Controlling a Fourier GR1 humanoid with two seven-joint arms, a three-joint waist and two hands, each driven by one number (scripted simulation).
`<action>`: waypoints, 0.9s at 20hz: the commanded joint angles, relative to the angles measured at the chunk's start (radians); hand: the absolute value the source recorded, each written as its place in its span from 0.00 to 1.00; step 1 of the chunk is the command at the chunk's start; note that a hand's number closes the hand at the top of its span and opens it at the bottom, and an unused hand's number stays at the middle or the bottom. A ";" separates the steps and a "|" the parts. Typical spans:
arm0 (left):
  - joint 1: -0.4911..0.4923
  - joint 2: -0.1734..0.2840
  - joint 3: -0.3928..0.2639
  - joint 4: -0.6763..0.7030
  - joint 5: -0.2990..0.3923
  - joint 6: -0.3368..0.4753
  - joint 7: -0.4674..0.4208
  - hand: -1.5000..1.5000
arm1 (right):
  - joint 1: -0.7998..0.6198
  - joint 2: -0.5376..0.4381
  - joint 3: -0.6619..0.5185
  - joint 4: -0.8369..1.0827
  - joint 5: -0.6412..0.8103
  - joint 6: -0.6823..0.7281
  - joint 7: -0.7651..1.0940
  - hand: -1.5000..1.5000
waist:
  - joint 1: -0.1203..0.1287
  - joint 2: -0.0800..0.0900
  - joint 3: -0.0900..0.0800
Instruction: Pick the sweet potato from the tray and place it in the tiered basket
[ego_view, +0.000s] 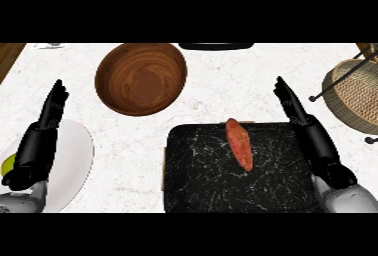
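A long orange sweet potato (239, 144) lies on the black speckled tray (199, 185), near the tray's far edge, running front to back. The wicker tiered basket (357, 95) on its dark metal frame stands at the right edge of the view. My right hand (303, 120) is open, fingers straight and pointing away, over the tray's right side, a short way right of the sweet potato and not touching it. My left hand (46, 125) is open at the far left, fingers straight, above a white plate.
A brown wooden bowl (142, 77) sits at the back, left of centre. A white plate (74, 160) lies at the left with a yellow-green object (7, 163) at its edge. A dark object (215, 46) shows at the top edge.
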 joint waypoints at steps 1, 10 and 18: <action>-0.011 -0.008 0.001 -0.004 0.034 -0.083 0.050 0.50 | -0.056 0.063 -0.016 0.015 -0.010 -0.003 0.119 0.00 | 0.023 -0.015 0.000; -0.054 -0.161 -0.119 0.152 0.200 -0.238 0.128 0.50 | -0.239 0.400 0.057 0.319 -0.022 -0.269 0.320 0.00 | 0.046 -0.002 0.001; -0.022 -0.188 -0.091 0.236 0.170 -0.246 0.044 0.50 | -0.462 0.209 0.103 0.216 0.193 -0.226 0.552 0.00 | 0.011 -0.024 -0.002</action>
